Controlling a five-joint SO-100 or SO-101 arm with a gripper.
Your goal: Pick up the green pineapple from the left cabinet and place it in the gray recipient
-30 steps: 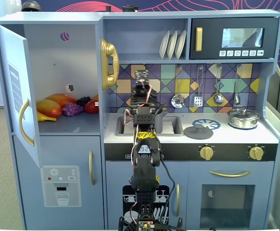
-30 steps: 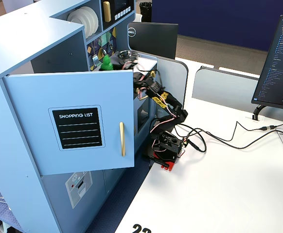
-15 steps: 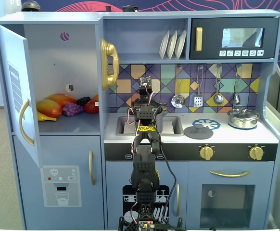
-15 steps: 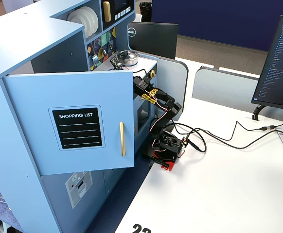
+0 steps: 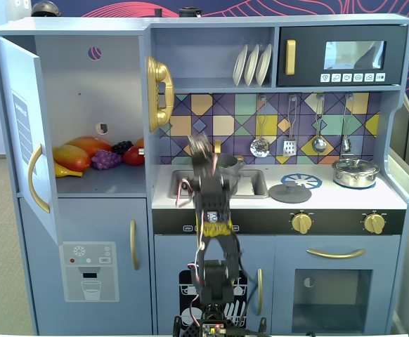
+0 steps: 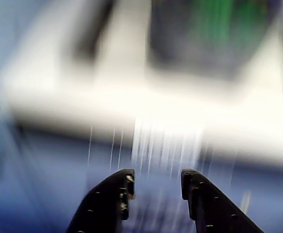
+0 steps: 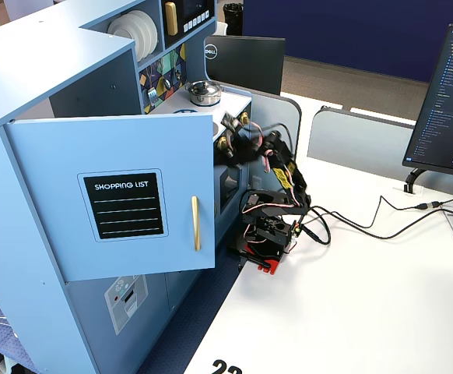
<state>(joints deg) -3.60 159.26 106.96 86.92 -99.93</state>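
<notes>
Gripper [image 5: 199, 147] of black two-fingered plastic, poised at counter height before a blue-gray toy kitchen, atop a black arm [image 5: 211, 232] trailing red and yellow wires. In the wrist view, both dark fingers [image 6: 110, 201] parted by a clear gap, gripper [image 6: 156, 177] open and empty, with only the blurred white counter edge [image 6: 132, 102] beyond the tips.

Just ahead of the gripper, and a little to its right in that fixed view, a dark gray cylindrical toy pot [image 5: 228, 163] sitting in the pale sink [image 5: 250, 184]. In the wrist view, a smear of bright green, read as the small green plastic pineapple [image 6: 219, 22], inside the dark pot [image 6: 180, 43] above and beyond the fingertips; shape and leaves lost to heavy motion blur.

Well to the left of the gripper, the tall blue-gray left cabinet [image 5: 85, 77], hinged door [image 5: 25, 133] with curved gold handle swung wide open. On its shelf, a heap of toy fruit: an orange-red mango [image 5: 74, 156], a purple grape bunch [image 5: 106, 160], a red piece [image 5: 134, 156].

To the right of the gripper, a gray round lid [image 5: 289, 192] on the counter and a small shiny silver lidded pot [image 5: 356, 172] farther along.

From the side-on fixed view, gripper [image 7: 230, 125] level with the counter just past the open door [image 7: 110, 195], arm base [image 7: 269, 234] on a white table [image 7: 366, 296].
</notes>
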